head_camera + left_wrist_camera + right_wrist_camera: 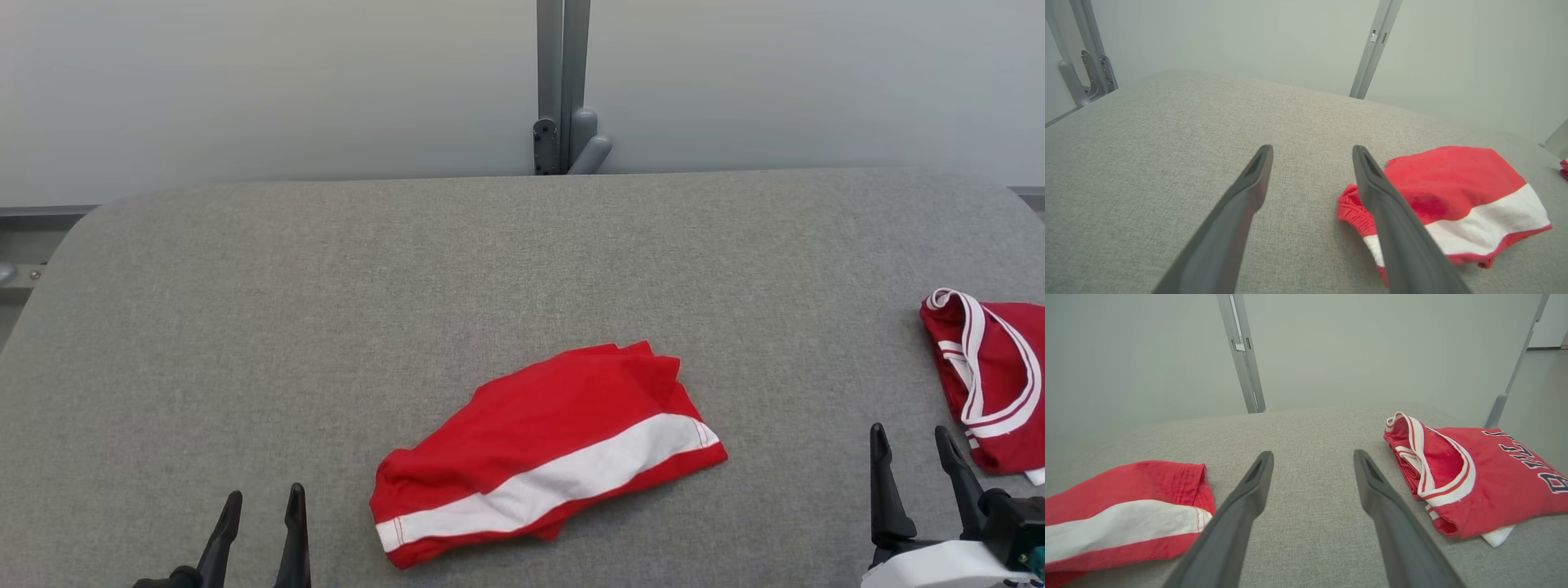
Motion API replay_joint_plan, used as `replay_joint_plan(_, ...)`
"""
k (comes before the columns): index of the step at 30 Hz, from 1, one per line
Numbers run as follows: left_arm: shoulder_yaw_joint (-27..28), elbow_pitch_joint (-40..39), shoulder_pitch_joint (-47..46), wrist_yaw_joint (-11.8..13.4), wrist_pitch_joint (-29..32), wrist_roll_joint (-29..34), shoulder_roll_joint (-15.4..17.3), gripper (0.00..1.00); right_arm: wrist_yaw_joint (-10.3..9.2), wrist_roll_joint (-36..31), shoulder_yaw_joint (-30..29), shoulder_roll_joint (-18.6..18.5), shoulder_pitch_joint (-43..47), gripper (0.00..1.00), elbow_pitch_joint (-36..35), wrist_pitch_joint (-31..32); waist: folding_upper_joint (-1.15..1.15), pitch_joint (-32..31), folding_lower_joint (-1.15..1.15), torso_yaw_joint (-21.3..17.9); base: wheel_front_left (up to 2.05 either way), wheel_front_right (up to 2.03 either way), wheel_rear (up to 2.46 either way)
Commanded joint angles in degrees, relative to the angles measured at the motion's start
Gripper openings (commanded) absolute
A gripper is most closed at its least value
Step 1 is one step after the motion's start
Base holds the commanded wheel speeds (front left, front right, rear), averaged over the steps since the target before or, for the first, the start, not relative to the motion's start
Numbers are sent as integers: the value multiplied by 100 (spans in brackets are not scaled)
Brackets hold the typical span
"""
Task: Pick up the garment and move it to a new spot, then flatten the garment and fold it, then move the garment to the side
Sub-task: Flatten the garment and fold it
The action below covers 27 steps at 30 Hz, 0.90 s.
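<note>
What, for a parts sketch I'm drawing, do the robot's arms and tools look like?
The left tool and right tool each have two long, tapering, dark grey fingers with a slot recessed near the tip. The right one's black base sits on a white casing with a small teal part.

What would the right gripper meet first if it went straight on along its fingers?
Probably only bare table: the right gripper points between the red-and-white garment and the jersey, touching neither. Depth is unclear.
</note>
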Motion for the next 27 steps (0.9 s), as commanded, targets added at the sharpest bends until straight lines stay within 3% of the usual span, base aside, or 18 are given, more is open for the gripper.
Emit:
replay_joint_plan(1, 56, 10, 53, -45, -15, 50, -44, 100, 0, 42, 25, -17, 65, 100, 14, -12, 0, -5, 0, 6, 0, 0, 0)
replay_joint_plan(11, 548, 186, -84, -397, -15, 502, -464, 100, 0, 84, 181, -17, 60, 100, 67, -12, 0, 2, 0, -4, 0, 0, 0)
replay_joint_plan(27, 503, 301, -102, -456, -16, 511, -508, 100, 0, 106, 226, -18, 42, 100, 106, -12, 0, 27, 0, -22, 0, 0, 0)
